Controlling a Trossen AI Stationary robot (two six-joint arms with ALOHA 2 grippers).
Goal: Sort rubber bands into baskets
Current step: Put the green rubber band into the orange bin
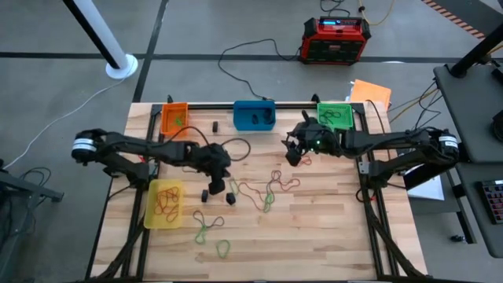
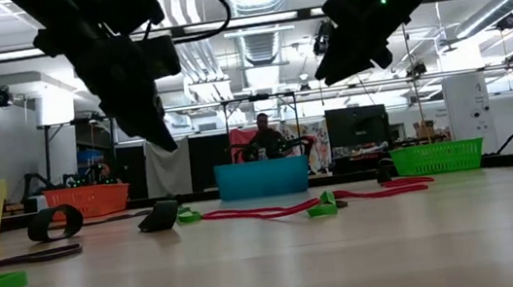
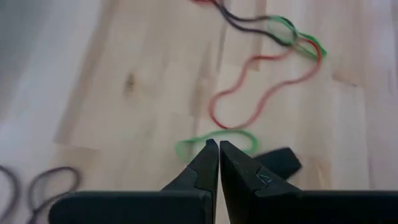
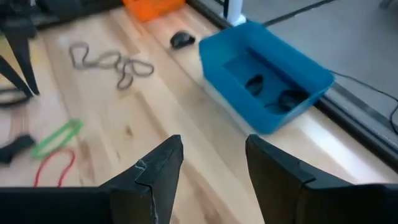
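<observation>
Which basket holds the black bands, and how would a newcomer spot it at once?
Start at the far edge of the wooden table, where three baskets stand in a row. The blue basket is the middle one, between the orange basket and the green basket. It alone is blue, and the right wrist view shows dark bands lying inside it.

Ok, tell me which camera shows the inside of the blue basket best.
The right wrist view: it looks down into the blue basket, showing dark bands on its floor. The high view shows the basket small, with dark specks inside. The low view shows only its outer wall. The left wrist view misses it.
</observation>
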